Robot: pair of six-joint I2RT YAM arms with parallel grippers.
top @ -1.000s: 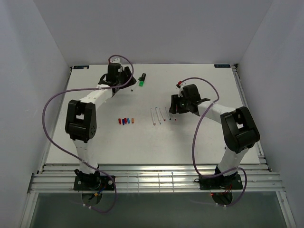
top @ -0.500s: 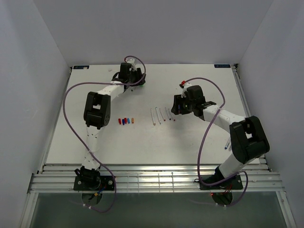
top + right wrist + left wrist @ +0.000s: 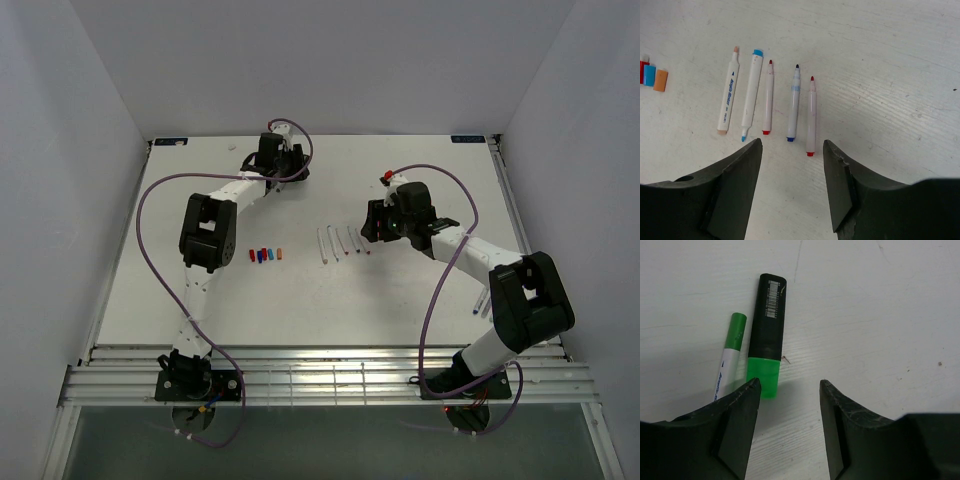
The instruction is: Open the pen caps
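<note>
Both arms have shifted since a second ago. The left arm (image 3: 205, 235) has moved slightly along the far side of the desk (image 3: 400, 300), and the right arm (image 3: 520, 300) has pushed its elbow outward.

The short green plastic cap (image 3: 763, 377) on the one thick black marker (image 3: 767, 320) lies just ahead of the left gripper (image 3: 790, 390), toward its left finger. One thin white pen with a green cap (image 3: 731, 352) lies just beside it. Both look capped, so this pair is probably what remains. The left gripper is spread and empty, seemingly lining up a grasp.

The right gripper (image 3: 792, 150) is also spread and holds nothing. It hovers just behind five white stick pens (image 3: 769, 97), which lie parallel with tips that appear bare. Five loose coloured caps (image 3: 264, 255) sit in a row well to its left, likely set aside.
</note>
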